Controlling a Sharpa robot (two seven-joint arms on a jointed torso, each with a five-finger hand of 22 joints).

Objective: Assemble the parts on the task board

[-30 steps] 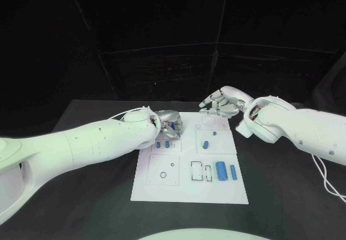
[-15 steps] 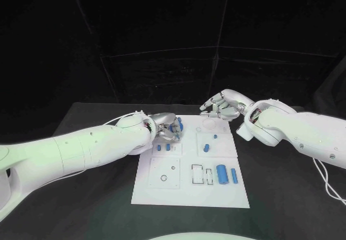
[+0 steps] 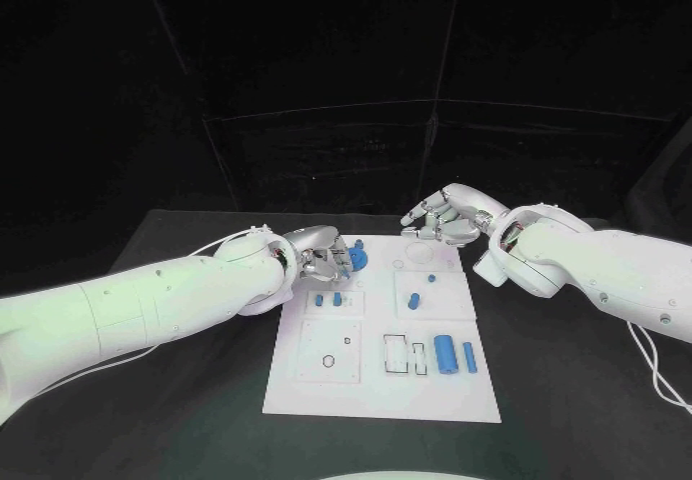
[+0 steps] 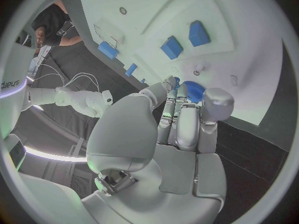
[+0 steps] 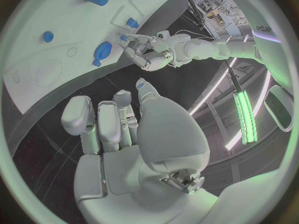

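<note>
The white task board lies in the middle of the black table. My left hand hovers over its far left part and pinches a small blue piece at its fingertips, beside a round blue ridged part. The left wrist view shows the round blue part lying on the board. My right hand hangs over the board's far right corner with its fingers loosely bent and nothing in them. The right wrist view shows this right hand and, beyond it, the left hand beside the round part.
Two small blue blocks stand side by side in a left panel of the board. A blue peg lies in the right panel. A thick blue cylinder and a thin one lie near the right edge, beside rectangular slots.
My left hand has turned, and the round blue part has come into sight beside its fingertips. My right hand has stayed still by the far right corner.
</note>
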